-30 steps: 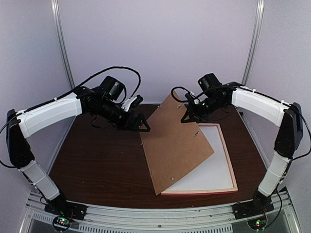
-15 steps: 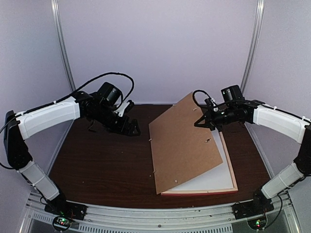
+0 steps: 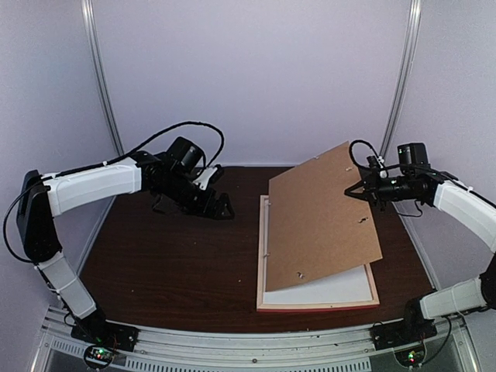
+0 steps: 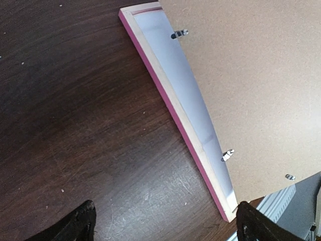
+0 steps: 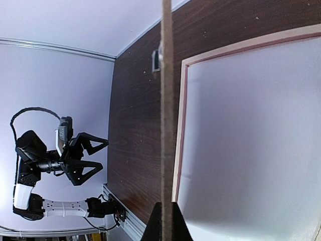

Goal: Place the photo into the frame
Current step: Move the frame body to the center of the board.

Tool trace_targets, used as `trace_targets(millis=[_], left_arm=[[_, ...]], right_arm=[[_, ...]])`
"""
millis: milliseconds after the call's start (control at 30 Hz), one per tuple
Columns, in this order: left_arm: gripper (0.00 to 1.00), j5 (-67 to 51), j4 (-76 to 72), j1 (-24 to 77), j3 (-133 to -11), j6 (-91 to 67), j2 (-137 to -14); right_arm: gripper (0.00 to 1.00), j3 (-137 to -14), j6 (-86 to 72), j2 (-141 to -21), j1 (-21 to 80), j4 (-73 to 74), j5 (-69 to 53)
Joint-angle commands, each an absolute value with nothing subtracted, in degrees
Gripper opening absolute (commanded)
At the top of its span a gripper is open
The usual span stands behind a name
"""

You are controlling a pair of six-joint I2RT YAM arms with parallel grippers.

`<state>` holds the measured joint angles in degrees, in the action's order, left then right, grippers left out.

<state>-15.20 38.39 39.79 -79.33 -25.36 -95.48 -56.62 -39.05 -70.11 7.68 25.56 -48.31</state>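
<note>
On the dark table between pale walls: frame; left fingers wide, empty; right fingers tight, apparently on raised board.

We count one frame, lying flat right of the table's centre and near its front edge. One brown backing board tilts above it. One white sheet lies inside the frame; we cannot tell what it is. In the left wrist view we count three small metal tabs on the board. There are two arms, the left arm and the right arm. There are two grippers, the left gripper and the right gripper.
</note>
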Motion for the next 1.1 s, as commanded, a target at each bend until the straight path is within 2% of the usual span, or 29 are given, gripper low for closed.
trace_targets(millis=[0, 467, 1067], left_arm=[[0.98, -21.2, 32.4, 39.6, -80.9, -24.1, -98.2], [0.98, -25.7, 27.8, 39.6, -82.9, -25.6, -105.5], [0.98, -28.9, 21.7, 39.9, -82.4, -27.4, -108.6]], right_arm=[[0.00, -53.9, -38.1, -68.2, 5.1, 23.5, -55.5], [0.00, -47.7, -37.4, -71.0, -0.9, 18.2, -62.3], [0.00, -46.0, -36.9, -72.5, -2.3, 15.1, -64.5]])
